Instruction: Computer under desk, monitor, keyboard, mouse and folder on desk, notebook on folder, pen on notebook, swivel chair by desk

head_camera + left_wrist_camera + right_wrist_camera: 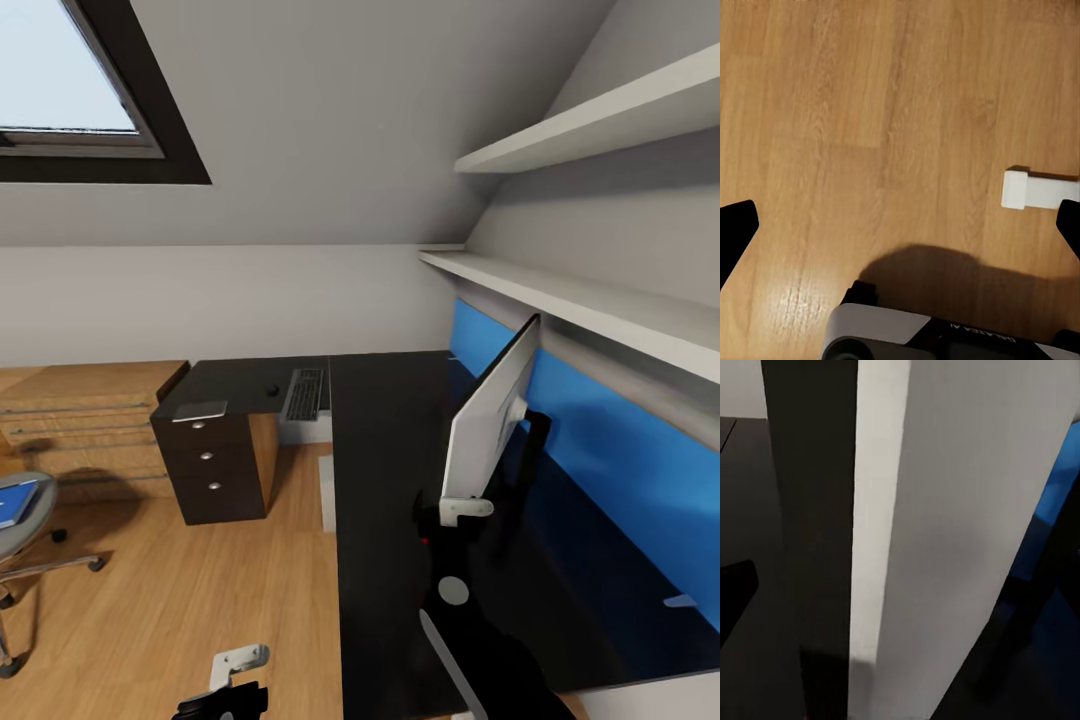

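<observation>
The monitor (490, 420) is seen standing upright on the glossy black counter (385, 480), near its blue-backed rear edge, turned so that its pale back panel faces the head camera and its screen faces away from the blue panel. In the right wrist view the monitor's thin edge and pale back (960, 525) are seen at very close range. The right gripper (440, 520) is seen at the monitor's lower edge; whether its fingers are clenched on the panel cannot be told. The left gripper (225, 690) hangs over the wood floor (870, 112) with its fingers released, grasping nothing.

The keyboard (305, 393) and the mouse (272, 390) lie on the adjoining black cabinet top, at its far edge. The folder (15, 503) rests on the swivel chair (25, 530), well apart from the counter.

The monitor is judged stiff, top-heavy and fragile at the screen face, with smooth, slippery surfaces. It would best be held by the lower bezel or the stand and turned slowly, so that tipping is avoided.
</observation>
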